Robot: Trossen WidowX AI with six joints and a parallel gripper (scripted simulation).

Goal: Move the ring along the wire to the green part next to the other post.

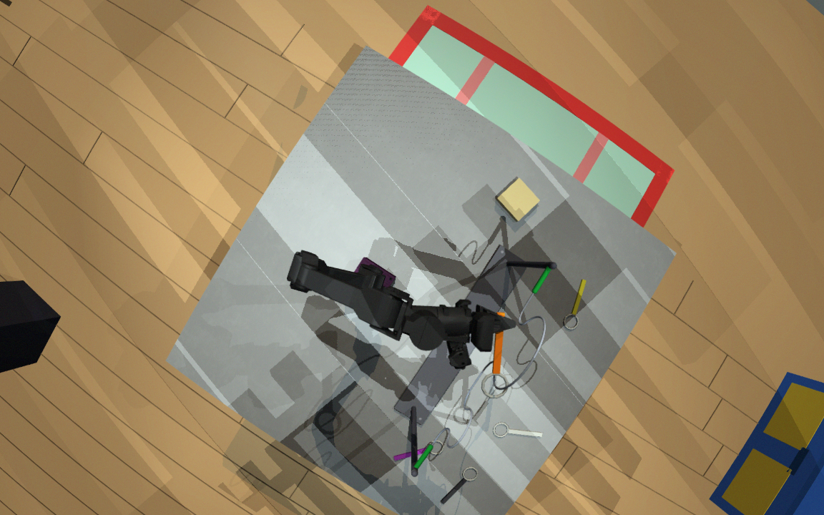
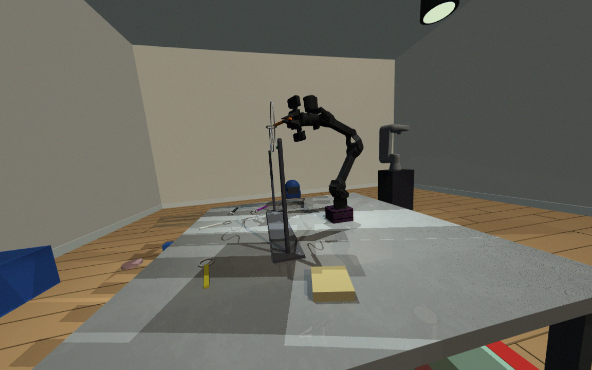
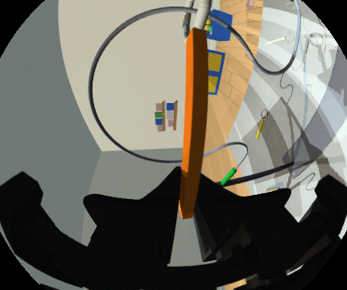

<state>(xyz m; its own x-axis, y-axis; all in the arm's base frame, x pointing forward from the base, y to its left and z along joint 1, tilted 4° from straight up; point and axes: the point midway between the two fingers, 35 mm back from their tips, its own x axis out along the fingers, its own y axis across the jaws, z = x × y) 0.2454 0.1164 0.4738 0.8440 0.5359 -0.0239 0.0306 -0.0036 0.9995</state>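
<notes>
My gripper [image 1: 506, 324] [image 2: 290, 119] [image 3: 183, 171] is shut on the orange handle [image 1: 497, 352] [image 2: 280, 123] [image 3: 196, 101], high above the table. The ring [image 1: 482, 385] [image 2: 266, 127] [image 3: 202, 16] at its far end is around the thin grey wire [image 1: 543, 345] [image 2: 271, 108] [image 3: 90, 80], at the lower end of its big loop, between the two posts. Whether ring and wire touch cannot be told. One green part [image 1: 541, 280] [image 3: 229, 176] joins the post [image 1: 530, 263] [image 2: 283, 198] nearer the yellow block; the other green part [image 1: 424, 455] joins the far post [image 1: 413, 441] [image 2: 272, 184].
The dark base plate [image 1: 428, 384] carries both posts. Loose rings with yellow [image 1: 579, 297] [image 2: 206, 277], white [image 1: 523, 433], black [image 1: 455, 488] and magenta [image 1: 406, 455] handles lie on the table. A pale yellow block [image 1: 518, 199] [image 2: 332, 282] sits beyond one post.
</notes>
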